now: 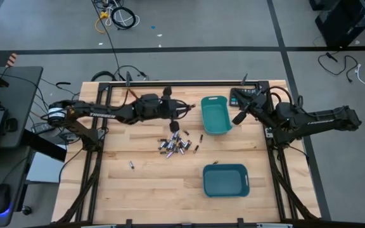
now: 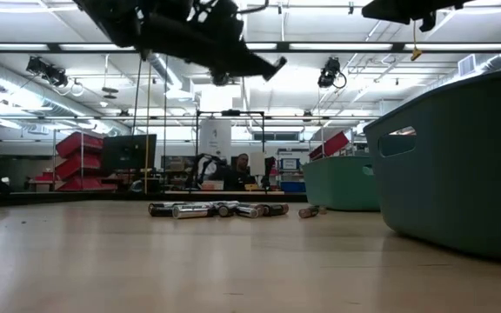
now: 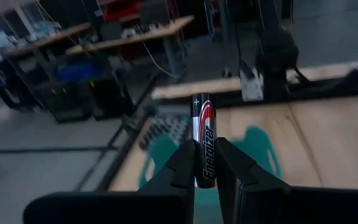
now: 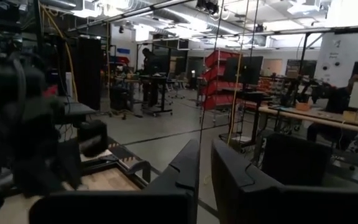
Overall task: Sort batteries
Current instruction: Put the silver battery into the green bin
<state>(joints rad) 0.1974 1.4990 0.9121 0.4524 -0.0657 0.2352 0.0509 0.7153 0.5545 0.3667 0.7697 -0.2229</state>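
Note:
A pile of small silvery and dark batteries (image 1: 173, 147) lies on the wooden table's middle, seen also in the low view as batteries (image 2: 220, 209). One stray battery (image 1: 132, 165) lies to the left of the pile. My left gripper (image 1: 182, 111) is raised over the table just left of the far teal bin (image 1: 216, 115) and is shut on a black-and-silver battery (image 3: 202, 124). My right gripper (image 1: 239, 117) hangs raised at that bin's right side. Its fingers (image 4: 194, 168) stand a narrow gap apart with nothing between them. My left gripper pinches the battery's lower half (image 3: 204, 165) between its two fingers. The battery lies along the fingers and sticks out past their tips, its plus end (image 3: 196, 99) pointing away from the gripper. It is lifted clear of the table, high above the pile.
A second teal bin (image 1: 226, 180) stands near the front right, and it fills the right of the low view as a teal wall (image 2: 459, 165). A dark flat device (image 1: 239, 96) lies at the far edge beside the far bin. Bare wood lies at the front left.

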